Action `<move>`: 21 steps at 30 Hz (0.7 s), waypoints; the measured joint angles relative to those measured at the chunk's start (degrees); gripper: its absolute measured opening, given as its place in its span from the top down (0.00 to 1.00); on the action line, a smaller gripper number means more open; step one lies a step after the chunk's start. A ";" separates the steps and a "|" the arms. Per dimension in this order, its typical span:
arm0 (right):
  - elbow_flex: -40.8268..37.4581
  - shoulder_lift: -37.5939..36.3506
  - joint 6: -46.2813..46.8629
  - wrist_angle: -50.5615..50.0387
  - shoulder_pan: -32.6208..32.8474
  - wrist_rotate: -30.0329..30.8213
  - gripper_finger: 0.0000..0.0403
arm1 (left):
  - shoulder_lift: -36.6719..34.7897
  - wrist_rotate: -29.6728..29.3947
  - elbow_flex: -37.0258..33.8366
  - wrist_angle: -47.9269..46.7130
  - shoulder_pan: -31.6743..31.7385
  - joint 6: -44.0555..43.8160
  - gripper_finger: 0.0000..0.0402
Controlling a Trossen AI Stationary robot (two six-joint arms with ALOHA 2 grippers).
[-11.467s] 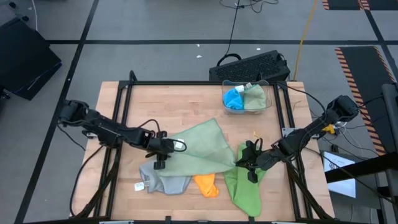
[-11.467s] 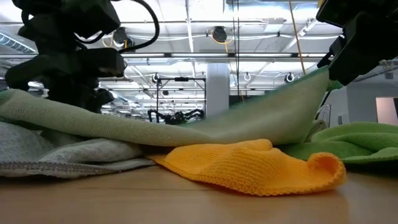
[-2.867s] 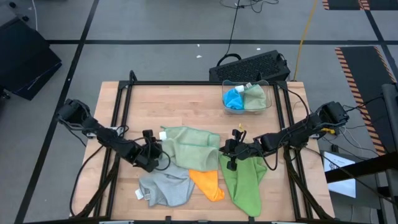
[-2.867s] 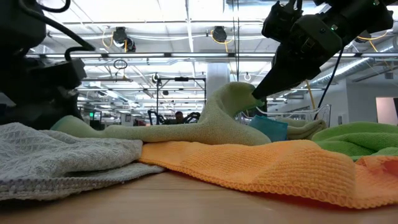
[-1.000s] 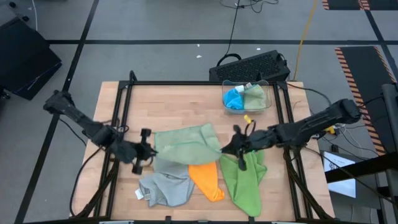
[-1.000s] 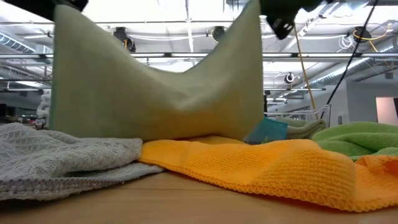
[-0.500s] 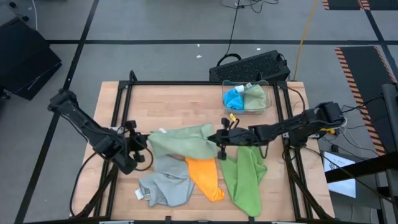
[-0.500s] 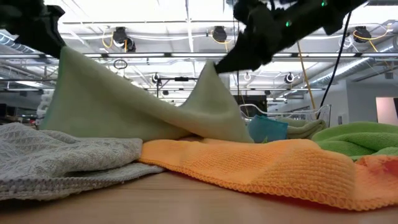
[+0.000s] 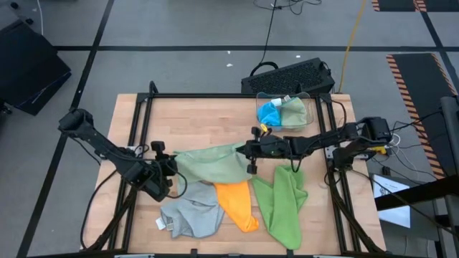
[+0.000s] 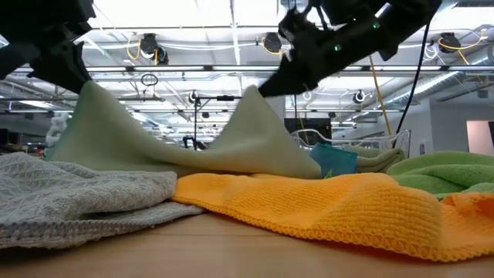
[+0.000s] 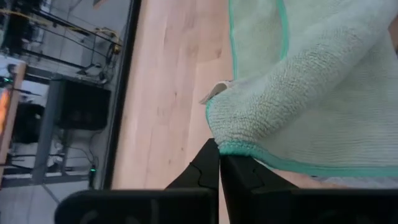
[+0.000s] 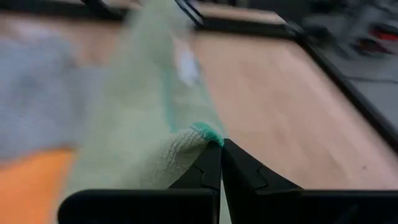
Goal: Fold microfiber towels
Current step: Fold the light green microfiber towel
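Observation:
A sage green towel (image 9: pixel 209 165) with teal edging is stretched between my two grippers in the middle of the table. Its sagging middle (image 10: pixel 185 158) rests on the orange towel (image 9: pixel 237 204) and the grey towel (image 9: pixel 188 215). My left gripper (image 9: pixel 172 164) is shut on the towel's left corner. My right gripper (image 9: pixel 244 150) is shut on its right corner. In the low view both corners rise as peaks, with the left gripper (image 10: pixel 77 77) and right gripper (image 10: pixel 266 89) above them. A lime green towel (image 9: pixel 283 204) lies crumpled at the near right. My left gripper pinches the sage towel's left corner (image 11: pixel 231 148) between its two fingertips, right at the teal hem. The fingers slant down from the table's left. That corner is lifted and the cloth slopes down from it. My right gripper pinches the towel's right corner (image 12: pixel 204 132) at the teal edging, between the fingertips. The fingers come nearly level from the table's right. The corner is lifted and the cloth falls away from it toward the table.
A clear bin (image 9: pixel 305 118) at the far right holds a blue towel and a sage one. A black case with a handle lies beyond it. A black frame (image 9: pixel 143 122) edges the wooden tabletop; bare wood lies toward the far left.
Both grippers have come down, still shut on the corners. The right one has also moved toward the far left, and the left one has tipped downward. The sage towel, which hung upright like a sheet, now sags with its middle lying on the orange and grey towels.

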 joint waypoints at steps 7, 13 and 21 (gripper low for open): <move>0.04 1.53 0.95 -1.86 2.12 -12.65 0.99 | -0.03 3.36 0.44 0.06 -0.38 1.19 0.98; 0.04 1.53 5.47 -9.75 5.59 -13.09 0.99 | -0.02 4.53 2.31 4.07 -2.66 2.95 0.99; 0.04 1.35 11.99 -11.55 11.00 -14.70 0.99 | -0.04 6.98 4.14 17.10 -8.54 9.87 0.98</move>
